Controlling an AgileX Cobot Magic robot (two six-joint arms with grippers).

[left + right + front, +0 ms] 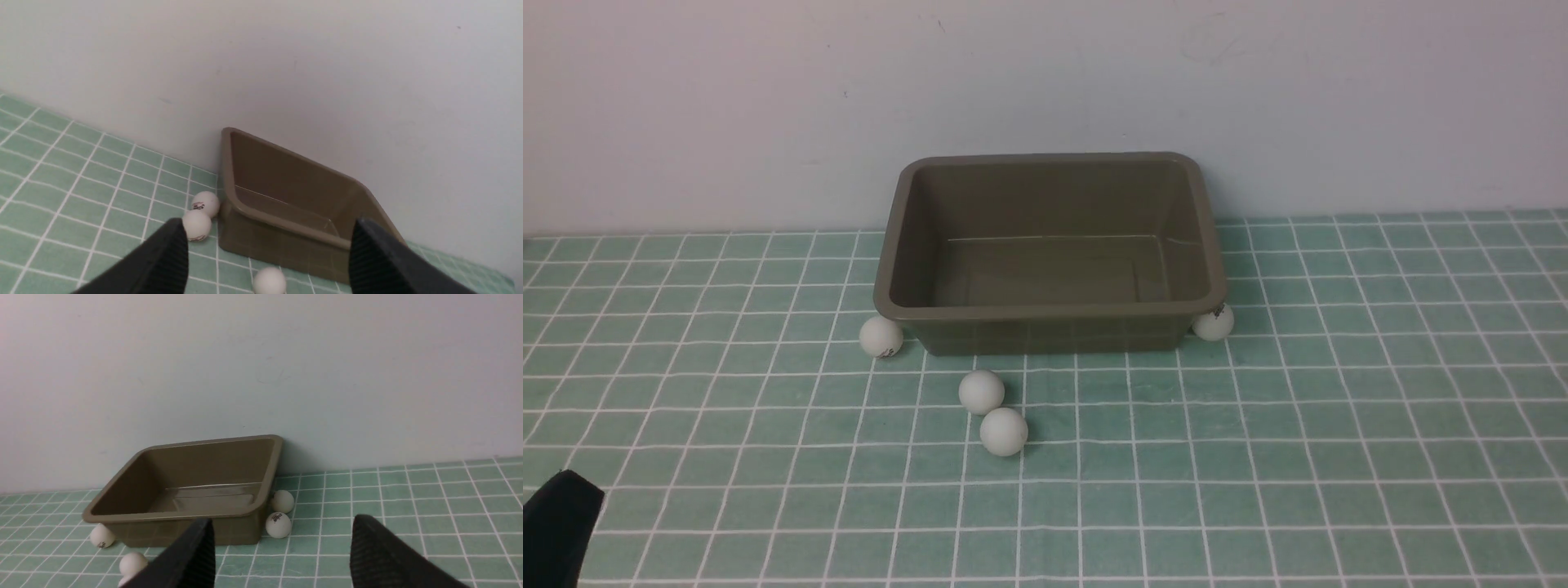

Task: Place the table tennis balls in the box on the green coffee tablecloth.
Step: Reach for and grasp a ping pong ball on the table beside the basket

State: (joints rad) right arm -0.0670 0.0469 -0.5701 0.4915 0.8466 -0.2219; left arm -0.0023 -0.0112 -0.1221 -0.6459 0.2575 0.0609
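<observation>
- Mint-green gridded tablecloth (1339,425) is meeting a pale wall (686,98).
- Small white table tennis balls (981,392) are lying on it beside the olive-brown rectangular plastic box (1045,311).
- The left gripper (267,228) and the right gripper (282,522) are gaping wide, empty.

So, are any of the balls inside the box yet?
No, the box shows only its bare bottom, and the table tennis balls in view all lie outside it on the green cloth.
</observation>
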